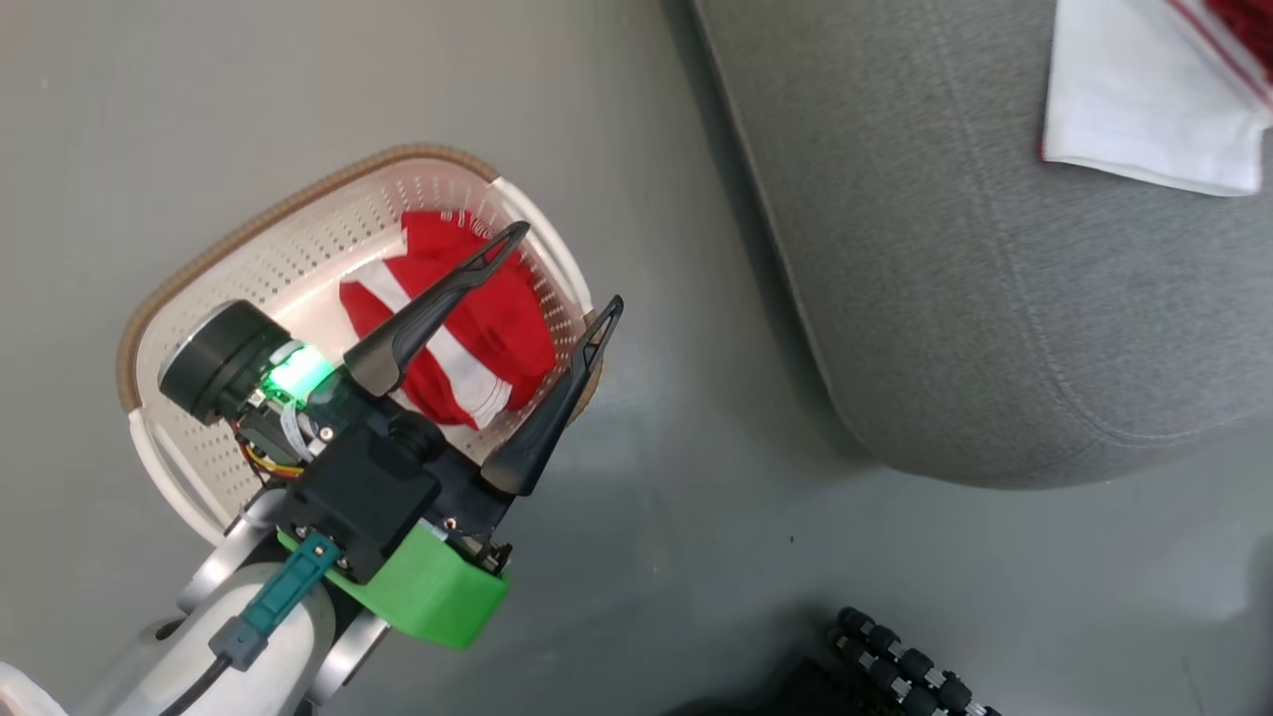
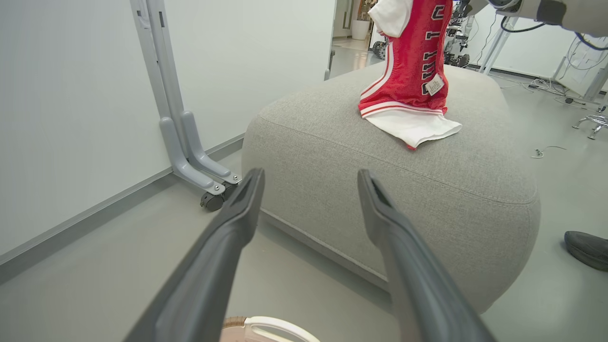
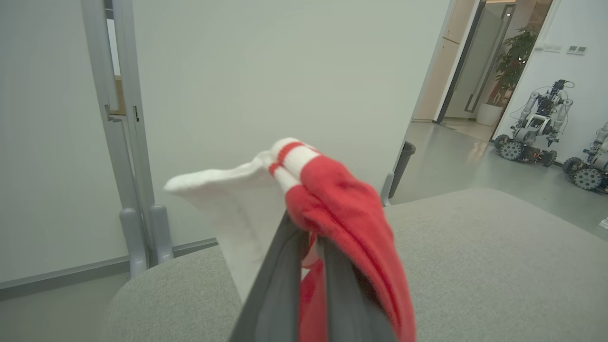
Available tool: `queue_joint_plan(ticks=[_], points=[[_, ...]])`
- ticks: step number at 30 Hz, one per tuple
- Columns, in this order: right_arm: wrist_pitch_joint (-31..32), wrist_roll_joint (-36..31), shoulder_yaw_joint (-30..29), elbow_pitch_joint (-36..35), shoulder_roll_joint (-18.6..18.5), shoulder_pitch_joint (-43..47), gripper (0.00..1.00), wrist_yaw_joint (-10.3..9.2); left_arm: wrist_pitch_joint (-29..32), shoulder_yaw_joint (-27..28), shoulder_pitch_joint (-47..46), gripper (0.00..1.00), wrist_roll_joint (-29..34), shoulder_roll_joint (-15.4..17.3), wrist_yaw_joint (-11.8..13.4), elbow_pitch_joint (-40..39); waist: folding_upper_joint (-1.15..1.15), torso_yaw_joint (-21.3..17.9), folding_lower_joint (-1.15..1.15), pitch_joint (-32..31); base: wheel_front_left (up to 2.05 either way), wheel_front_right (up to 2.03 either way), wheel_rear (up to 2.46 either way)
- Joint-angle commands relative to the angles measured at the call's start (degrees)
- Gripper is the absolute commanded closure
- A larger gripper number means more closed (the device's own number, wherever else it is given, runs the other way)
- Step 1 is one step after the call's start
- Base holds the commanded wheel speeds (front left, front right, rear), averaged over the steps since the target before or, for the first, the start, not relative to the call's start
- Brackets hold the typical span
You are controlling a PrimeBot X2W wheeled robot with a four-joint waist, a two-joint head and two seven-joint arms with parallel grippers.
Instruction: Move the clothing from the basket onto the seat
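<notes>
A red garment with white stripes (image 1: 453, 333) lies bunched in the cream perforated basket (image 1: 229, 288) on the floor. My left gripper (image 1: 567, 267) hangs open above the basket's right side, nothing between its fingers. The grey seat (image 1: 995, 278) stands to the right. A second red and white garment (image 2: 411, 71) hangs over the seat, its white hem (image 1: 1144, 99) resting on the cushion. My right gripper (image 3: 311, 237) is shut on that garment (image 3: 342, 209), holding it up above the seat (image 3: 498, 266).
A grey metal stand on castors (image 2: 190, 147) sits by the white wall left of the seat. A dark shoe (image 2: 588, 248) rests on the floor at the seat's right. Other wheeled robots (image 3: 536, 123) stand far back. Black rollers (image 1: 910, 666) show at my base.
</notes>
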Motion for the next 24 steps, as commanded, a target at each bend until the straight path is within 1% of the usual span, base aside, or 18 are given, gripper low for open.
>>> queue_joint_plan(ticks=[1, 5, 10, 11, 12, 13, 16, 18, 20, 24], points=[[-0.97, 0.69, -0.28, 2.15, 0.56, 1.31, 1.00, -0.02, -0.23, 0.18, -1.45, 0.00, 0.25, 0.48, -0.37, -0.10, 0.00, 3.19, -0.01, 5.12, 0.00, 0.00, 0.00], [-3.34, 1.22, -0.44, 7.70, 2.26, 2.91, 1.00, -0.02, -0.54, -0.03, -2.37, 0.00, 0.44, 0.74, -0.56, 0.18, 0.00, 3.40, -0.01, 6.50, 0.00, 0.00, 0.00], [-5.91, 1.38, -1.29, 13.46, 3.83, 5.16, 1.00, -0.02, -0.76, -0.27, -3.02, 0.00, 0.29, 0.67, -0.75, 0.91, 0.00, 3.63, -0.01, 6.41, 0.00, 0.00, 0.00], [-6.37, 1.04, -1.66, 14.49, 4.18, 5.75, 0.66, -0.02, -0.95, -0.30, -2.89, 0.00, 0.19, 0.62, -0.65, 1.16, 0.00, 3.61, -0.01, 6.10, 0.00, 0.00, 0.00], [-6.74, 0.85, -2.01, 15.15, 4.33, 6.09, 0.16, -0.02, -1.13, -0.37, -2.79, 0.00, 0.05, 0.49, -0.59, 1.38, 0.00, 3.66, -0.01, 5.79, 0.00, 0.00, 0.00], [-7.11, 0.43, -2.19, 15.62, 4.56, 6.72, 0.00, -0.02, -1.22, -0.47, -2.61, 0.00, -0.10, 0.28, -0.49, 1.61, 0.00, 3.74, -0.01, 5.29, 0.00, 0.00, 0.00], [-7.74, -0.34, -2.85, 15.99, 6.01, 8.84, 0.00, -0.02, -2.01, -0.62, -1.89, 0.00, -0.43, -0.18, -0.06, 2.64, 0.00, 3.83, -0.01, 3.56, 0.00, 0.00, 0.00], [-7.94, -0.31, -2.91, 15.05, 6.77, 10.45, 0.00, -0.02, -2.56, -0.80, -1.38, 0.00, -0.81, -0.56, 0.08, 3.37, 0.00, 3.99, -0.01, 2.08, 0.00, 0.00, 0.00], [-7.89, -0.38, -3.39, 12.67, 7.27, 12.56, 0.00, -0.02, -3.15, -1.06, -0.80, 0.00, -1.22, -1.04, 0.38, 4.27, 0.00, 4.24, -0.01, 0.31, 0.00, 0.00, 0.00], [-7.87, -1.45, -3.84, 7.43, 9.76, 18.77, 0.00, -0.02, -4.57, -1.38, 0.59, 0.00, -1.59, -2.28, 1.25, 6.11, 0.00, 4.82, -0.01, -3.61, 0.00, 0.00, 0.00]])
